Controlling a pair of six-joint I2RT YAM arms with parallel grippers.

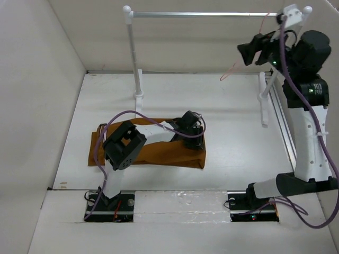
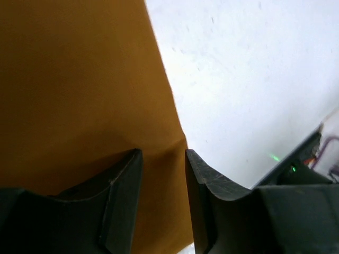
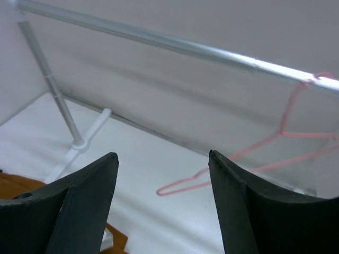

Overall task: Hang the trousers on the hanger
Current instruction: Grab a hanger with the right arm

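The rust-brown trousers lie folded flat on the white table. My left gripper is down on their right end. In the left wrist view the left gripper has its jaws a narrow gap apart over the trousers, near the cloth's edge, with cloth showing between them. The thin pink hanger hangs from the right end of the silver rail. My right gripper is raised beside it, open and empty. In the right wrist view the right gripper faces the hanger, which is beyond the fingertips and untouched.
The rail stands on white posts, one at the back left and one at the right. White walls close in the table at the back and left. A strip runs along the right edge.
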